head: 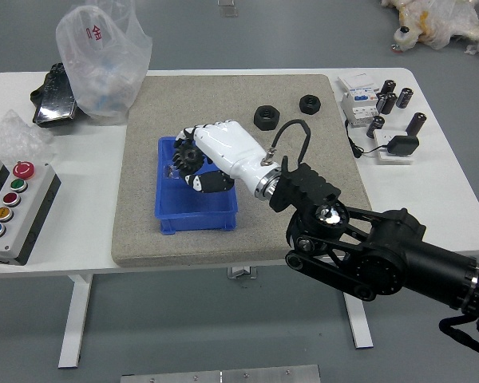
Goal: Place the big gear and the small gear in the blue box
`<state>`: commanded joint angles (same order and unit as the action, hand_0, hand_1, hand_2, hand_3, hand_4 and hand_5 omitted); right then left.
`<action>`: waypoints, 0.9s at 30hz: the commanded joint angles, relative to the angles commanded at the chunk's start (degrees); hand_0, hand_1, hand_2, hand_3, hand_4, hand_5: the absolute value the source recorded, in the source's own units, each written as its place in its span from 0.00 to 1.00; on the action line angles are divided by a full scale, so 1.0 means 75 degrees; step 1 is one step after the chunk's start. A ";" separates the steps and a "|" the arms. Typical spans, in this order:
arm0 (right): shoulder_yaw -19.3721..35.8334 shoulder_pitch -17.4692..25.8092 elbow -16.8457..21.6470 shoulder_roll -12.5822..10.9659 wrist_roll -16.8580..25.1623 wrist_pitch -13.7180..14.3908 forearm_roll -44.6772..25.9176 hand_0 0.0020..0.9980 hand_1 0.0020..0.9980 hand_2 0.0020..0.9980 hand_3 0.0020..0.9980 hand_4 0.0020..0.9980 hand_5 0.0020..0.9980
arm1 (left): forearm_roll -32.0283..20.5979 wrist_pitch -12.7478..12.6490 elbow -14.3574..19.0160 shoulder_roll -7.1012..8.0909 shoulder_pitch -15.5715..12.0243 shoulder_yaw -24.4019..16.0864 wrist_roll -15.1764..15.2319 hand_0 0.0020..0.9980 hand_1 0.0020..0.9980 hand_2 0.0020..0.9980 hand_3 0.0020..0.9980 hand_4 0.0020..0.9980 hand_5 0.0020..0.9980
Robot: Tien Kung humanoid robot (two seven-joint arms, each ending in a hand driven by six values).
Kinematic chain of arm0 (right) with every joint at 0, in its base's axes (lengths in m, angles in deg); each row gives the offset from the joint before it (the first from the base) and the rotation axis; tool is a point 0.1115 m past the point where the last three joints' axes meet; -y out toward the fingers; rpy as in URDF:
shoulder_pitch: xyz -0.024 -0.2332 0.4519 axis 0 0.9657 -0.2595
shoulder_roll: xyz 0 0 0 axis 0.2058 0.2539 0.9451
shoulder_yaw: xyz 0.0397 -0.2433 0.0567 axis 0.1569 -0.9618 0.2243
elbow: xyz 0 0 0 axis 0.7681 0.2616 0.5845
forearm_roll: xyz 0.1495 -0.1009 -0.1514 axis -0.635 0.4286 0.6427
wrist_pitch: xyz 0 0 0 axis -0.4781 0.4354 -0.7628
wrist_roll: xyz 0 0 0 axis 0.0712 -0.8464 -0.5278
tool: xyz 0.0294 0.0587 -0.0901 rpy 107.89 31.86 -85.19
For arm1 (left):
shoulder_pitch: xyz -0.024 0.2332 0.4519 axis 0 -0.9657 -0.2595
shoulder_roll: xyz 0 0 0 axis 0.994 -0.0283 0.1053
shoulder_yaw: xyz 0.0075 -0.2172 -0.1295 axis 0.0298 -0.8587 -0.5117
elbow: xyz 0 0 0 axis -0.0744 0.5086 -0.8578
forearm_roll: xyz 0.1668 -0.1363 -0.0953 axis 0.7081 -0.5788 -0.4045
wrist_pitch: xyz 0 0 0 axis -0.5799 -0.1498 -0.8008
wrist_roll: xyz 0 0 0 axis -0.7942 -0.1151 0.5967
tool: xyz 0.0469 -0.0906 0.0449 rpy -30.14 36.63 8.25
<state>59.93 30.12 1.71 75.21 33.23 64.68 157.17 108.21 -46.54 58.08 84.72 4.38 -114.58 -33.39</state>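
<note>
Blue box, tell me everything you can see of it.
The blue box is rectangular and open-topped, apparently plastic, with two small tabs low on its near side. It sits upright on the speckled mat, left of centre. A small, clear-looking item shows at its left side. The right hand, holding a dark gear, hides much of its far part; whether they touch it I cannot tell.

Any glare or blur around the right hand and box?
Head view: no harsh glare over the blue box; the right hand's white shell looks pale and low in detail. Head view: the dark gear blends with the black fingertips, blurring their outlines together.
</note>
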 joint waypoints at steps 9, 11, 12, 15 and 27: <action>-0.0418 -0.0156 -0.0819 0.0325 -0.0001 -0.0449 0.0371 0.49 0.62 0.67 0.68 0.59 0.28 | 0.0134 0.0037 0.0008 0.0015 -0.0007 -0.0120 -0.0062 0.68 0.67 0.63 0.69 0.73 0.30; -0.0433 -0.0159 -0.0894 0.0335 -0.0007 -0.0521 0.0386 0.49 0.62 0.67 0.68 0.59 0.28 | 0.0149 0.0043 0.0008 0.0014 -0.0005 -0.0134 -0.0069 0.68 0.67 0.63 0.69 0.73 0.30; -0.0458 -0.0160 -0.0938 0.0336 -0.0010 -0.0572 0.0384 0.67 0.76 0.78 0.73 0.73 0.30 | 0.0144 0.0043 0.0009 0.0012 0.0000 -0.0130 -0.0068 0.68 0.67 0.63 0.69 0.73 0.30; -0.0522 -0.0156 -0.1005 0.0338 -0.0019 -0.0660 0.0371 0.67 0.76 0.78 0.73 0.73 0.30 | 0.0140 0.0046 0.0012 0.0009 0.0014 -0.0118 -0.0064 0.68 0.67 0.63 0.69 0.73 0.30; -0.0552 -0.0115 -0.0965 0.0341 -0.0026 -0.0747 0.0247 0.73 0.81 0.81 0.81 0.92 0.41 | 0.0197 0.0063 0.0021 -0.0002 0.0021 -0.0156 -0.0080 0.68 0.67 0.63 0.69 0.73 0.30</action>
<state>55.79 29.25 -5.53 77.77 33.03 59.08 159.03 109.69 -46.07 58.24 84.70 4.54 -115.75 -34.00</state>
